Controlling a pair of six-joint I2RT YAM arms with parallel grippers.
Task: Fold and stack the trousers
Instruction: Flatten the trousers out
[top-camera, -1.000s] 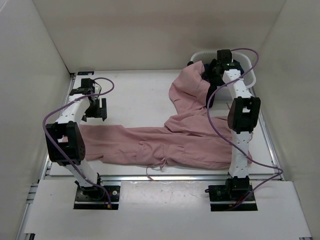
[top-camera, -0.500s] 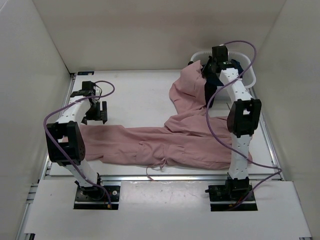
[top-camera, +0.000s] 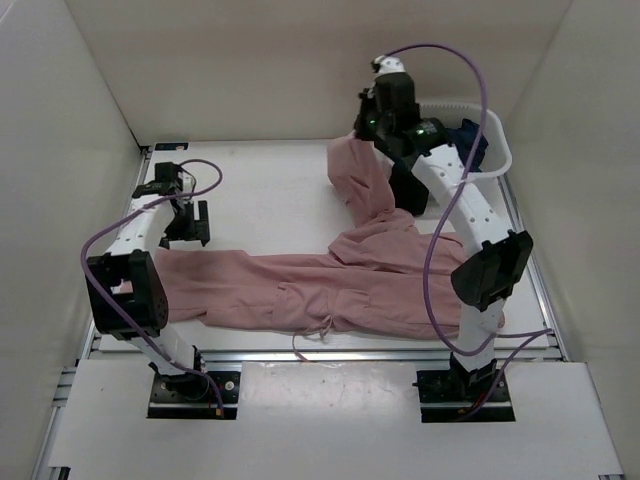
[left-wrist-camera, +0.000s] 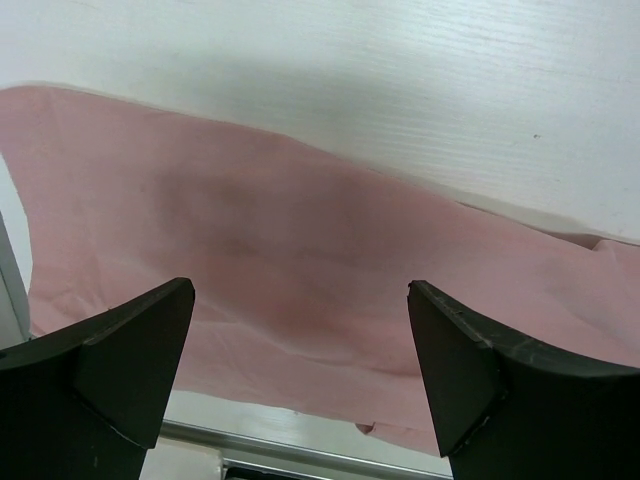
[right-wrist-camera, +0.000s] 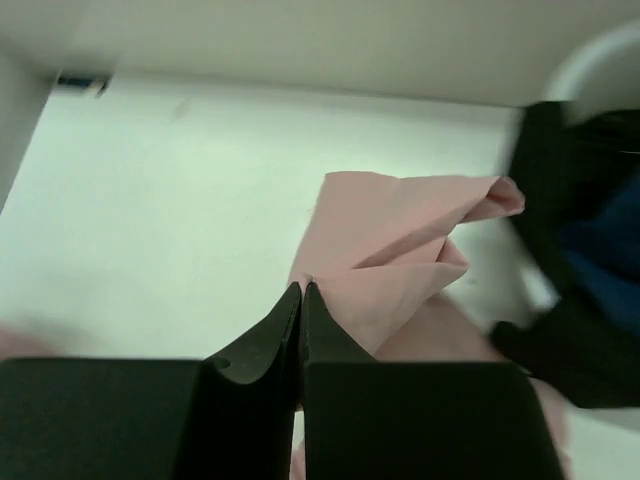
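The dusty-pink trousers (top-camera: 330, 285) lie spread across the table, one leg reaching left, the other running up toward the back right. My right gripper (top-camera: 362, 140) is shut on the end of that back leg (right-wrist-camera: 400, 235) and holds it lifted above the table. My left gripper (top-camera: 190, 230) is open just above the end of the left leg (left-wrist-camera: 300, 260), its fingers (left-wrist-camera: 130, 350) wide apart with pink fabric between and below them.
A white basket (top-camera: 495, 140) at the back right holds a dark navy garment (top-camera: 470, 140) and a black one (right-wrist-camera: 570, 350). White walls enclose the table. A metal rail (top-camera: 330, 352) runs along the near edge.
My right gripper has moved left and up out of the basket area, pulling the end of the back trouser leg leftward. My left arm has shifted slightly.
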